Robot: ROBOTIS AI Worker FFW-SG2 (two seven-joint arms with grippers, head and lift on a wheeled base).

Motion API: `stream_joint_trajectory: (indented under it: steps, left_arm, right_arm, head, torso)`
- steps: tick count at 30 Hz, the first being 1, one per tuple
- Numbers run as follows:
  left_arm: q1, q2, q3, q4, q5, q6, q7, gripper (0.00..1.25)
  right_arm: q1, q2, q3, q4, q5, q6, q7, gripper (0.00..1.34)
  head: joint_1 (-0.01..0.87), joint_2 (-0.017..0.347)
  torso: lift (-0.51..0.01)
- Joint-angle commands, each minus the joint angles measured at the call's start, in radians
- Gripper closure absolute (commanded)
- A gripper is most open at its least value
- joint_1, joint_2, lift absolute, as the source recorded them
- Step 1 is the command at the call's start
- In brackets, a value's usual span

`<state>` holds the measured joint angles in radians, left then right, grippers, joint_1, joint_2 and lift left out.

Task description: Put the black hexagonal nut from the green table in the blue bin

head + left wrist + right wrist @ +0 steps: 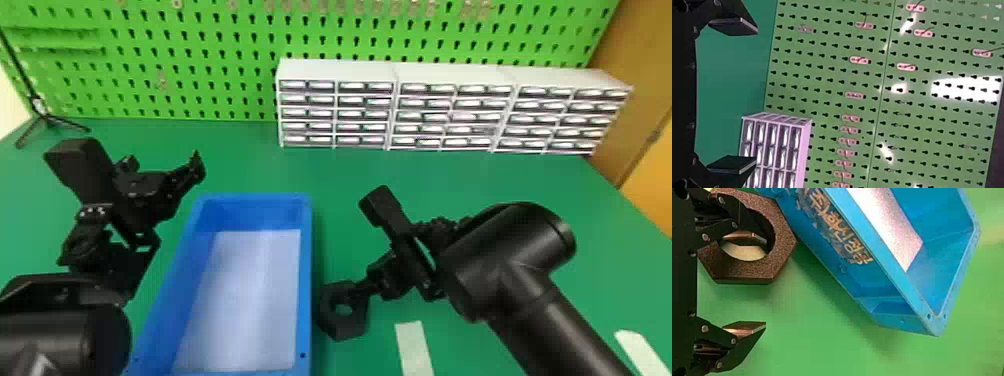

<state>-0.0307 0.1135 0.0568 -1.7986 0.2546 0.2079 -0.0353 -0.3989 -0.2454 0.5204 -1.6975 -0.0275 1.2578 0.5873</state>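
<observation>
The black hexagonal nut (pixel 332 320) is just right of the blue bin (pixel 306 280), outside its wall. My right gripper (pixel 375 280) is beside the nut. In the right wrist view, the open right gripper (pixel 765 282) has one finger overlapping the hole of the nut (pixel 750 272) and the other standing apart from it. Whether the nut rests on the table or hangs on that finger, I cannot tell. The blue bin (pixel 891 276) is close by the nut there. My left gripper (pixel 162 165) is parked left of the bin; in its wrist view the left gripper (pixel 756 96) is open.
White drawer cabinets (pixel 390 72) line the back of the green table (pixel 240 160), before a green pegboard (pixel 200 65). A thin black stand (pixel 45 120) is at the far left. Pale strips (pixel 414 347) lie near the right arm.
</observation>
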Motion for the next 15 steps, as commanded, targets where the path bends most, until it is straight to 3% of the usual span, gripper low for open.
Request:
stream_joint_trajectory:
  steps: [1,15]
  left_arm:
    - [0.002,0.000,0.000,-0.001,0.000,-0.001,0.000,0.13]
    - [0.003,0.000,0.000,-0.001,0.000,-0.001,0.000,0.13]
  right_arm:
    - [0.003,0.000,0.000,0.015,0.005,0.000,0.003,0.50]
    - [0.015,0.000,0.001,0.039,0.041,-0.003,0.035,0.50]
  head:
    - [0.692,0.008]
    - [0.692,0.008]
  torso:
    - [-0.097]
    - [-0.097]
